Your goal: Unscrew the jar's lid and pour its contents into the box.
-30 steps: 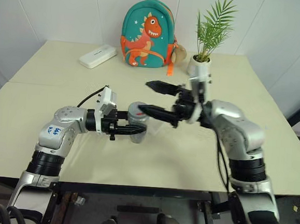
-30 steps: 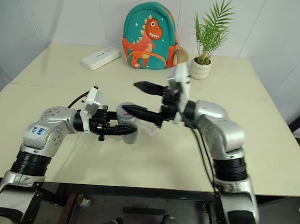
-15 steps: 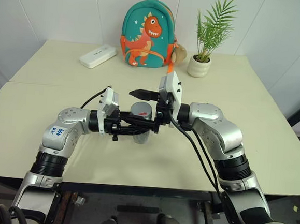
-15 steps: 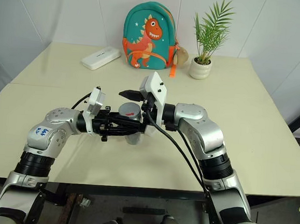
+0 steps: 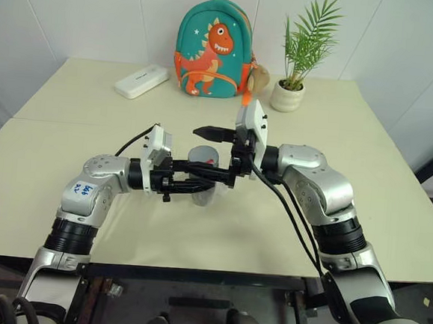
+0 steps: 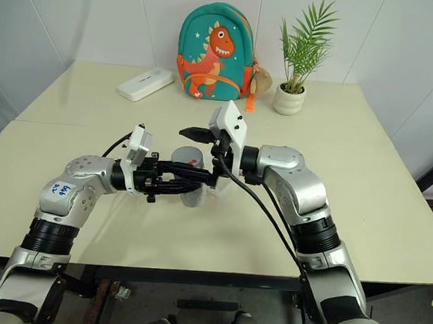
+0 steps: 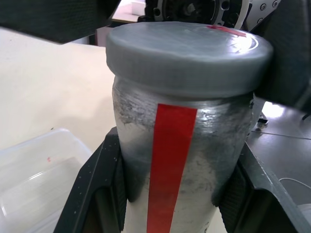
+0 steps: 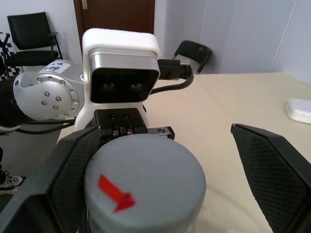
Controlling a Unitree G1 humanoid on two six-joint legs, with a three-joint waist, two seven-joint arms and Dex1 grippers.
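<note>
Above the table's [image 5: 51,164] middle, the left gripper [image 5: 192,184] clamps the jar [image 7: 180,160], whose red stripe bears no readable writing and whose base is hidden, the lid [image 8: 146,182] with its red arrow still on, while the right gripper [image 5: 209,154] straddles it, fingers spread wide.

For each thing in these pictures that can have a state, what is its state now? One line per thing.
jar: upright, held above the table.
lid: on the jar, closed.
left gripper: shut on the jar's body.
right gripper: open, fingers on either side of the lid.
box: on the table, behind the jar and to its right, looks empty.
backpack: standing upright.
</note>
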